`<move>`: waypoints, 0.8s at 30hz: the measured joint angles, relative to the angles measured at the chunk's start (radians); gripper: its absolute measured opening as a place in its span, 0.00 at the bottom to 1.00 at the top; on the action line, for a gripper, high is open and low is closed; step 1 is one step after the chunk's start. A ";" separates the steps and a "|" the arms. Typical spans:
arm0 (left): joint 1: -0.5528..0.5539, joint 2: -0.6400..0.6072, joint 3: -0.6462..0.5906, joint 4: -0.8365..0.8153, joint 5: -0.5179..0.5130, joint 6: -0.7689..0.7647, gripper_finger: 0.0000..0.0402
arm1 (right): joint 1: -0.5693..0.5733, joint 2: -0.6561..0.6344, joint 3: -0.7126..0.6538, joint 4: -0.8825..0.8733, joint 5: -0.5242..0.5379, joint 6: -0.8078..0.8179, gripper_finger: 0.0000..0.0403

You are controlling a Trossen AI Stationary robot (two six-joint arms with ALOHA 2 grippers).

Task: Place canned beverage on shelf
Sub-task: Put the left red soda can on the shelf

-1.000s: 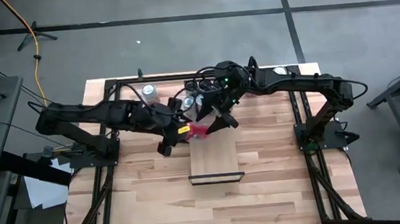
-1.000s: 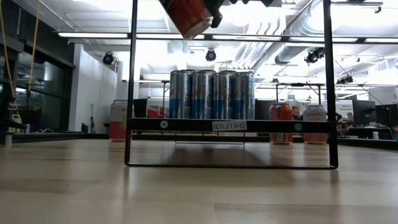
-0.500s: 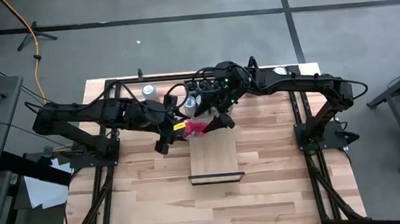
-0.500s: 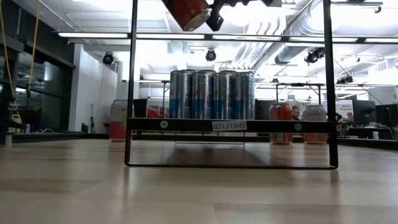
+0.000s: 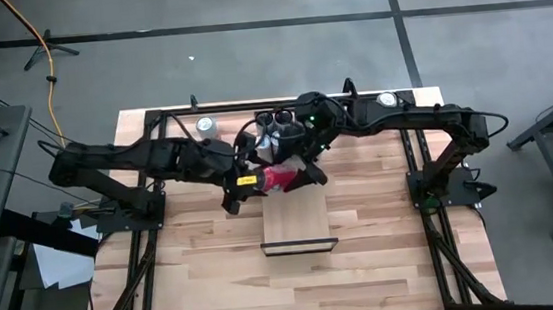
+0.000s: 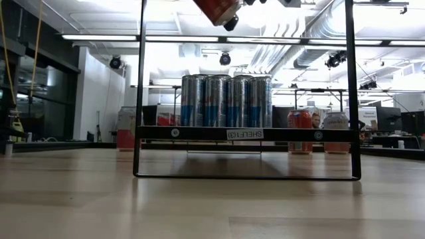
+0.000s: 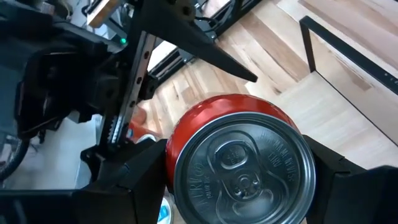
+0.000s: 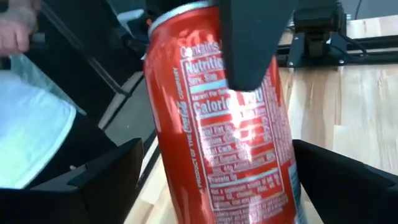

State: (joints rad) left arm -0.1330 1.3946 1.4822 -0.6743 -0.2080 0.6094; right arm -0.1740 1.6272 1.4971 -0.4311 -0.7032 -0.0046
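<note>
The left end effector (image 5: 249, 180) is clenched on the red cola can (image 5: 277, 179), gripping its sides and holding it tipped, well above the shelf (image 5: 298, 216). The right end effector (image 5: 303, 169) brackets the same can, its fingers apart on either side, probably to take it over. 4 silver cans (image 6: 226, 101) already stand below.
</note>
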 joint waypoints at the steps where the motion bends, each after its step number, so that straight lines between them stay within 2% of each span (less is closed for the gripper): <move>1: 0.000 0.002 0.000 0.000 -0.001 0.006 0.58 | 0.006 0.000 0.000 -0.003 0.002 -0.012 0.97; 8: -0.002 0.009 0.000 0.030 0.007 0.039 0.58 | 0.037 0.005 0.002 -0.009 0.011 -0.019 0.95; 20: -0.001 0.016 0.000 0.051 0.027 0.057 0.59 | 0.043 0.015 0.001 -0.023 -0.003 0.025 0.73; 24: -0.001 0.016 0.000 0.050 0.025 0.058 0.63 | 0.043 0.015 0.001 -0.027 -0.003 0.026 0.72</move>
State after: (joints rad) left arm -0.1337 1.4109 1.4826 -0.6247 -0.1825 0.6670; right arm -0.1310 1.6424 1.4982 -0.4583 -0.7063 0.0216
